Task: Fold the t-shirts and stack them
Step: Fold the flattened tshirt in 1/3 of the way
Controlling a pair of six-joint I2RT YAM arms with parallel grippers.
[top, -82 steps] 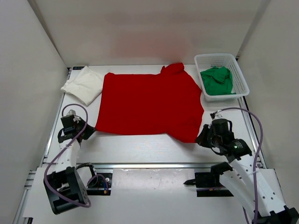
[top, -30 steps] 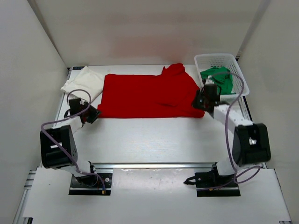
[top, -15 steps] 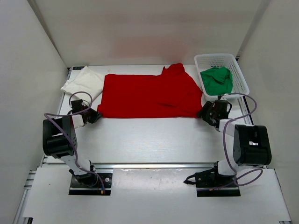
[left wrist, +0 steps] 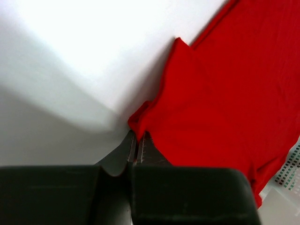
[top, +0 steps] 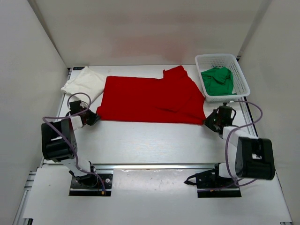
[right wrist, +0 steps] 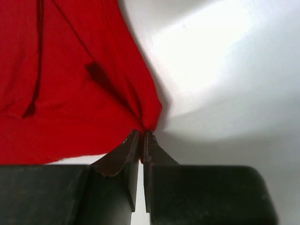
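The red t-shirt (top: 152, 99) lies folded in a wide band across the middle of the table. My left gripper (top: 92, 117) is shut on its near left corner (left wrist: 140, 123). My right gripper (top: 209, 123) is shut on its near right corner (right wrist: 151, 119). The cream-white t-shirt (top: 84, 83) lies folded at the back left, beside the red one. The green t-shirt (top: 217, 80) lies bunched in the white mesh basket (top: 237, 70) at the back right.
The basket stands against the right wall, just behind my right gripper. White walls close in the table at the back and on both sides. A metal rail (top: 154, 165) with the arm bases runs along the near edge.
Both grippers brought the red shirt's near edge to the far side, folding it, then drew it back a little toward me. The right corner now lies nearer than half a second ago.
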